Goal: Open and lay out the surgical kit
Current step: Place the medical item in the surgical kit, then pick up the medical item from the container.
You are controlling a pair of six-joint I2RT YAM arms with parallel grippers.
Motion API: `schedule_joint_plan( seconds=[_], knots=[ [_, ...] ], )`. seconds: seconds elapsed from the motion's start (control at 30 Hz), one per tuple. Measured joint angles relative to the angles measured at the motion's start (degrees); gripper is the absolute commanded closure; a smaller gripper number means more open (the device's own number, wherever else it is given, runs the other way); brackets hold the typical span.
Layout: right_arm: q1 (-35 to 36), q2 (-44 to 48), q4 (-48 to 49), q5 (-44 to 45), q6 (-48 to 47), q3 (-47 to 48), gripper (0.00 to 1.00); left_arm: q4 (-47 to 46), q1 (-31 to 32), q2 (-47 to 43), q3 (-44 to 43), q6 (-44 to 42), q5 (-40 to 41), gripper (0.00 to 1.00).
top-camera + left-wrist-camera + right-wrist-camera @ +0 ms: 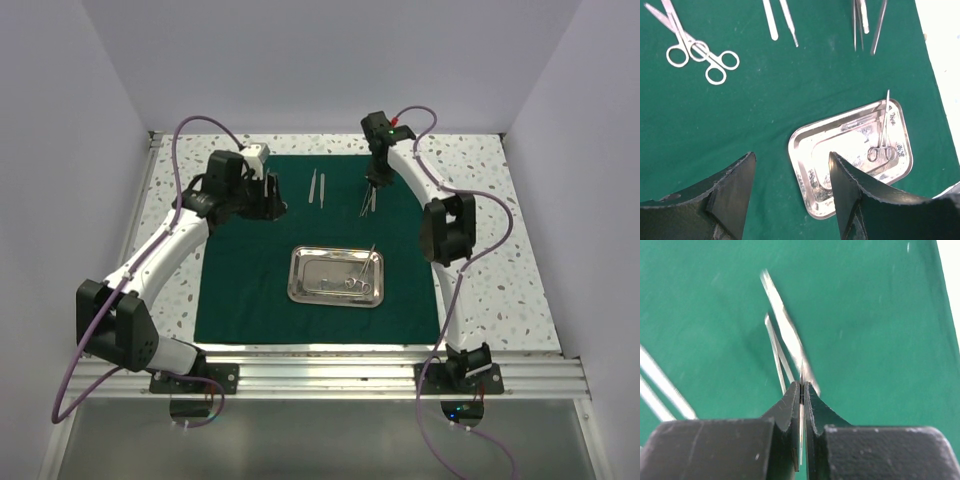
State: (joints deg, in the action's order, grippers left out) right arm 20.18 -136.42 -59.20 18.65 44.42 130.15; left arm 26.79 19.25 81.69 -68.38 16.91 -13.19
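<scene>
- The right end effector (801, 388) is clamped tight on a slim silver instrument (801, 440) above the green drape (880, 330).
- Tweezers (777, 350) lie on the cloth just beyond its fingertips.
- The left end effector (791, 159) stands partly spread, holding nothing.
- Just ahead of its fingers sits the steel tray (800, 142), with ring-handled forceps (883, 142) inside.
- Two ring-handled instruments (700, 52) lie crossed farther ahead, to its left.

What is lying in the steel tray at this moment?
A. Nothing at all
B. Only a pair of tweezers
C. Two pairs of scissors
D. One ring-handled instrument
D: the left wrist view shows a single ring-handled instrument in the steel tray, with its tip reaching over the far rim.
</scene>
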Motion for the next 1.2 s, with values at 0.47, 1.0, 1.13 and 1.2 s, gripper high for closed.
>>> schedule_joint_plan(
  seconds=[0.47, 1.0, 1.13, 1.2],
  knots=[
    [-4.5, -9.2, 12.9, -4.1, -5.9, 7.2, 0.29, 4.4, 9.6, 8.9, -7.8, 2.2, 6.1, 0.37],
    [-7.4, 18.6, 17.9, -5.4, -5.8, -29.4, 0.26, 3.5, 23.3, 27.2, -17.8, 3.1, 8.1, 0.37],
    [-9.0, 33.6, 18.2, -3.1, -5.2, -37.4, 0.26, 2.1, 26.1, 30.6, -18.0, 3.0, 8.1, 0.38],
    [-9.3, 40.0, 18.2, -2.5, -4.9, -40.6, 0.26, 1.0, 27.3, 32.4, -18.2, 3.0, 8.1, 0.38]
  ],
)
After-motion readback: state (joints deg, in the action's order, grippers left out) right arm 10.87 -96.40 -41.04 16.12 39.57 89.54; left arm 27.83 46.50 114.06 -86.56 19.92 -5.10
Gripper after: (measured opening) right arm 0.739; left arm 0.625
